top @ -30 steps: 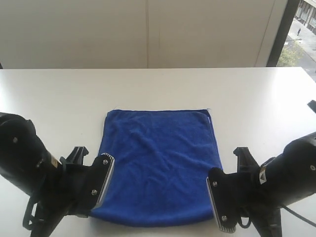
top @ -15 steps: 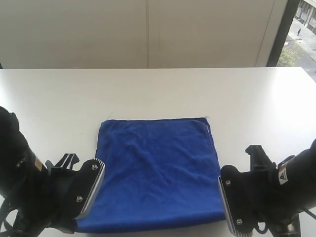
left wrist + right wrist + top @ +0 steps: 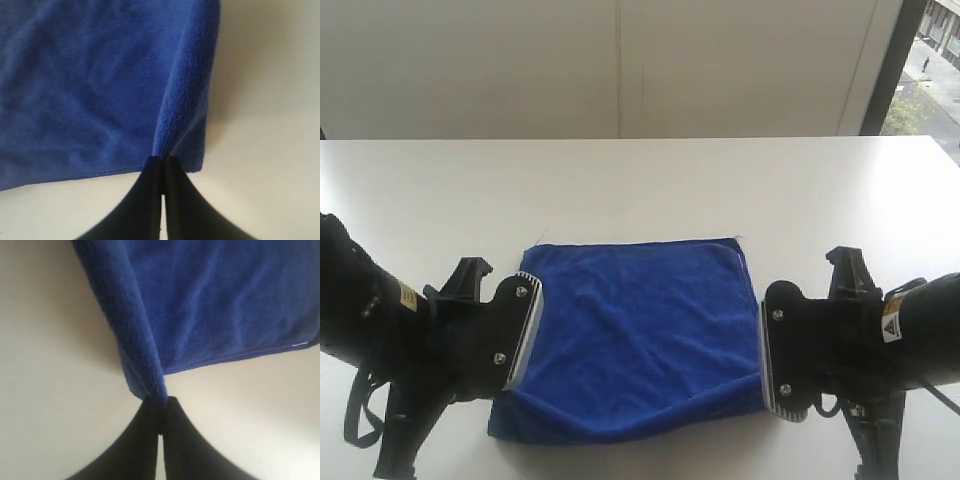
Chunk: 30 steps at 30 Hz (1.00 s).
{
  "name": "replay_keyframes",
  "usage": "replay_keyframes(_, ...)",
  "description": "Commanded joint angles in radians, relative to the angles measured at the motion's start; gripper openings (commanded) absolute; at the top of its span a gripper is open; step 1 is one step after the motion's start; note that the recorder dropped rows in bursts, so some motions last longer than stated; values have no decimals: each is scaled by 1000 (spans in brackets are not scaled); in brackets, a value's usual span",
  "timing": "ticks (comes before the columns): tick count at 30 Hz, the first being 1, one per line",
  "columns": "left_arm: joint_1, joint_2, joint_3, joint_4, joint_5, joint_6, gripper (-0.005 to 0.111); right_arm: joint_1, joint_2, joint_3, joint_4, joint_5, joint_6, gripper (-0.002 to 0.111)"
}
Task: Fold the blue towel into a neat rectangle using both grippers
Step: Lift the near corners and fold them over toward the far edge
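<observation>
The blue towel (image 3: 640, 330) lay on the white table (image 3: 640, 180) toward the middle of its near edge, between the two arms. Each gripper was clamped on one of its near corners. In the left wrist view the left gripper (image 3: 161, 161) had its jaws pressed together on a pinched ridge of blue pile. The right wrist view showed the right gripper (image 3: 162, 402) shut in the same way on the opposite corner. A second earlier the cloth had been spread flat, with its far edge lying further toward the table's far edge. Half a second earlier both grippers had drawn back toward the near edge, dragging the whole towel with them. Now they had come up and forward, but they were still by the towel's near end rather than its middle. The near edge sagged between them in a shallow curve, and the held corners stood up off the tabletop. The far edge stayed flat and fairly straight, roughly parallel to the table's far edge. That suggested the drag had served to square the cloth and take out slack, and that the fold itself had just begun. The near half had probably still to be carried over and laid onto the far edge. Because the two grippers were at about the same height, the fold looked likely to land evenly, provided neither corner slipped.
</observation>
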Motion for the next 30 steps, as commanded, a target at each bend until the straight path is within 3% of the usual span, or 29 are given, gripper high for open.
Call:
replay_keyframes(1, 4, -10, -4, 9, -69, -10, 0, 0, -6, -5, -35, -56, 37, 0)
replay_keyframes(7, 19, -10, -4, 9, -119, -10, 0, 0, 25, -5, -53, -134, 82, 0)
replay_keyframes(14, 85, -10, -4, 9, -126, -10, 0, -2, 106, -5, -53, -218, 116, 0)
replay_keyframes(30, 85, 2, -4, 9, -283, -8, 0, -64, 162, -83, -53, -258, 172, 0)
